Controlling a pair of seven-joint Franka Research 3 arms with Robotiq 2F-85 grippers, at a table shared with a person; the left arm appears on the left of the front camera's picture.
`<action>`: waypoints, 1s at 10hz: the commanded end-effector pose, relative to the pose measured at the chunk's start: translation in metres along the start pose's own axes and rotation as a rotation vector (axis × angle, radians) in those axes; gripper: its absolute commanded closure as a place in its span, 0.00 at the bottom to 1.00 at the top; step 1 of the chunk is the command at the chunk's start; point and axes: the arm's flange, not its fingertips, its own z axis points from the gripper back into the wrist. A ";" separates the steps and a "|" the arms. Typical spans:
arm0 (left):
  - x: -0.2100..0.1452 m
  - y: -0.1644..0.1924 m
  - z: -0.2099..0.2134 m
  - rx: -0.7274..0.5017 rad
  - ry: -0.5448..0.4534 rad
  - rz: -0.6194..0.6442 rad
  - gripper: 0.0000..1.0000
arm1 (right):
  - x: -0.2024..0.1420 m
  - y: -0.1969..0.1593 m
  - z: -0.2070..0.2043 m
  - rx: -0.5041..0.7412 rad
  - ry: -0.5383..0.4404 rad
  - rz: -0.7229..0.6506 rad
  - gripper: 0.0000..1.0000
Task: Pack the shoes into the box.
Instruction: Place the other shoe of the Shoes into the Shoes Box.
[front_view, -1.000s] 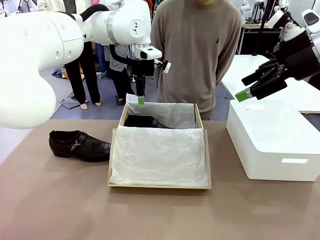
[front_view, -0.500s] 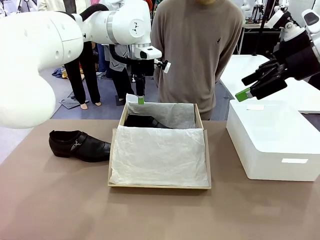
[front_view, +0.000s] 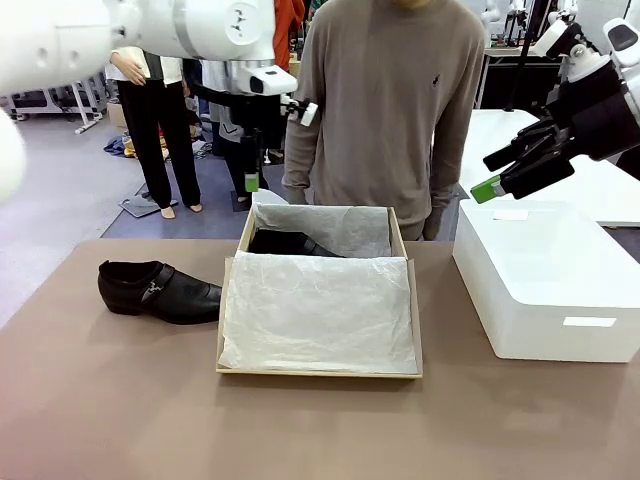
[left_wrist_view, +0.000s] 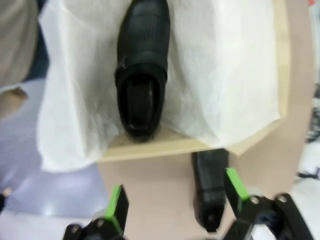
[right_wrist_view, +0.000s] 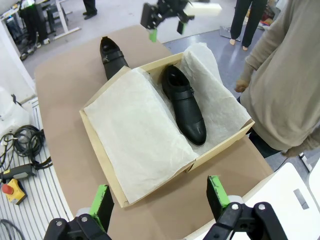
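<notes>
- Fetching the loose shoe (front_view: 160, 290) looks like the step in hand: it sits on its sole on the worktop (front_view: 120, 400), just left of the box (front_view: 320, 372).
- Left hand (left_wrist_view: 176, 192) hangs wide and empty, high near the box's far-left corner. Right hand (right_wrist_view: 159, 192) is likewise wide and empty.
- Grip across the stiffer heel and strap, since the glossy pointed toe would likely slip.
- Other shoe (right_wrist_view: 184, 102) lies in the box's far half on crinkled tissue (front_view: 315, 310), and a thin sheet covers the near half.
</notes>
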 end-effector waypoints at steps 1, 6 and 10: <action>-0.056 -0.044 -0.020 0.037 -0.023 -0.056 0.00 | 0.001 -0.002 -0.001 0.013 -0.019 0.008 0.00; -0.149 -0.035 -0.031 0.057 -0.058 -0.133 0.00 | 0.001 -0.002 -0.001 0.013 -0.019 0.008 0.00; -0.159 -0.014 -0.044 0.005 -0.125 -0.066 0.00 | 0.001 -0.002 -0.001 0.013 -0.019 0.008 0.00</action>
